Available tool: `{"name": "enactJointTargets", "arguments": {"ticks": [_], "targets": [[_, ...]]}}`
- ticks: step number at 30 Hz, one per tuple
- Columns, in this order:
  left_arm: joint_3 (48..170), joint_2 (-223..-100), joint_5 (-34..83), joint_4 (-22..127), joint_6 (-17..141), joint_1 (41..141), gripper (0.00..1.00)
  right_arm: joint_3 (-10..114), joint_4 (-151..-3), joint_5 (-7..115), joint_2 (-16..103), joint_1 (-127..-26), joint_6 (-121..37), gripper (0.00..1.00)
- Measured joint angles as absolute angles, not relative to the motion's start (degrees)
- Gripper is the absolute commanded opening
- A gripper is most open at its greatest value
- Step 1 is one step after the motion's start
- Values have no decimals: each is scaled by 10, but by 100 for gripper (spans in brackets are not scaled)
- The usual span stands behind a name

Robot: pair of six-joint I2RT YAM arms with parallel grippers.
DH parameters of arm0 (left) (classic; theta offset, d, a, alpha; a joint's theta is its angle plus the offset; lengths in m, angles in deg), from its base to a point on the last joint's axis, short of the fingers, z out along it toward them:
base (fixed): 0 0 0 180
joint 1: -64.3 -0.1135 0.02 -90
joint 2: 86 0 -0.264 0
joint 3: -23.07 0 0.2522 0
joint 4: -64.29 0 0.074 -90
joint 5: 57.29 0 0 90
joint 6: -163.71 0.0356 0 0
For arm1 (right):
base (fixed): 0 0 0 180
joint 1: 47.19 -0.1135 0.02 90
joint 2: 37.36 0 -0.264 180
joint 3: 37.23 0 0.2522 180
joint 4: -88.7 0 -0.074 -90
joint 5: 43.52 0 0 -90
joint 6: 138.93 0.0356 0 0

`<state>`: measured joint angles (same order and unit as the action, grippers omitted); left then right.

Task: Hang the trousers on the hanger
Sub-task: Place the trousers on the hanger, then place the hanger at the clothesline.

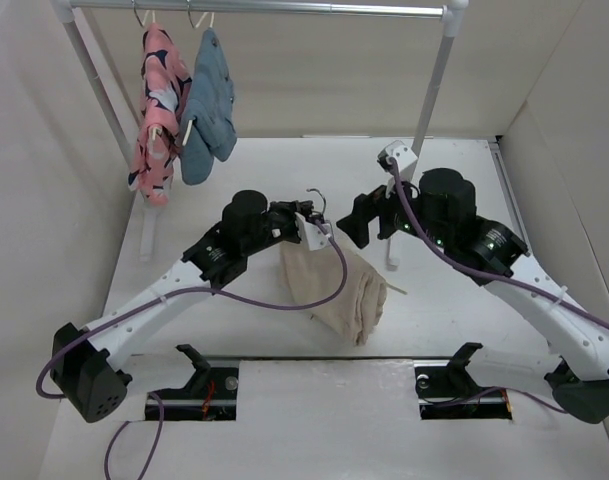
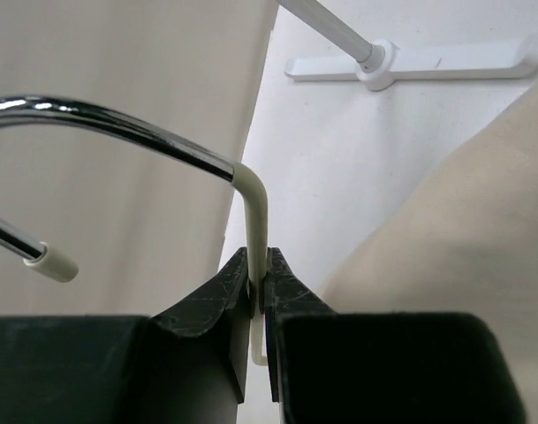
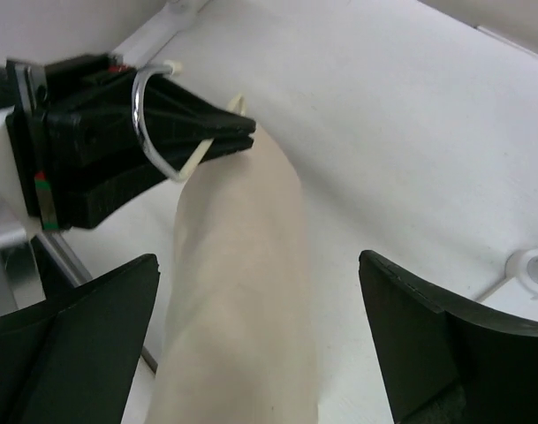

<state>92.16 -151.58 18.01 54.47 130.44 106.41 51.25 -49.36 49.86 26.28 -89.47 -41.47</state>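
Left wrist: jaws clamp hanger (image 2: pixel 258 231); trousers (image 2: pixel 450 238) seemingly draped.

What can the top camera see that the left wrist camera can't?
Only the top camera: the pink patterned garment and blue denim garment hanging on the rail, plus the right arm. Only the left wrist: the left pincer pinching the hanger by its cream neck, close up. Both: the beige trousers.
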Motion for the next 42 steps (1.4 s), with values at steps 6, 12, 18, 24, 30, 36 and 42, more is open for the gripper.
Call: {"name": "enactJointTargets", "arguments": {"ticks": [6, 12, 18, 24, 30, 36, 42], "targets": [[923, -1507, 194, 539, 1307, 1071, 0, 554, -397, 541, 283, -895, -468, 99], [932, -1511, 229, 524, 1308, 1076, 0, 553, -333, 560, 322, -895, -490, 96], [969, -1523, 265, 520, 1301, 1076, 0, 552, -304, 584, 331, -904, -495, 87], [1006, -1543, 278, 494, 1292, 1076, 0, 544, -294, 581, 349, -908, -498, 13], [1023, -1549, 281, 462, 1258, 1077, 9, 544, -287, 542, 351, -915, -484, 0], [1055, -1545, 272, 454, 1146, 1077, 60, 559, -281, 477, 346, -918, -471, 0], [1067, -1514, 238, 444, 1057, 1077, 72, 561, -267, 412, 331, -913, -454, 0]]}}
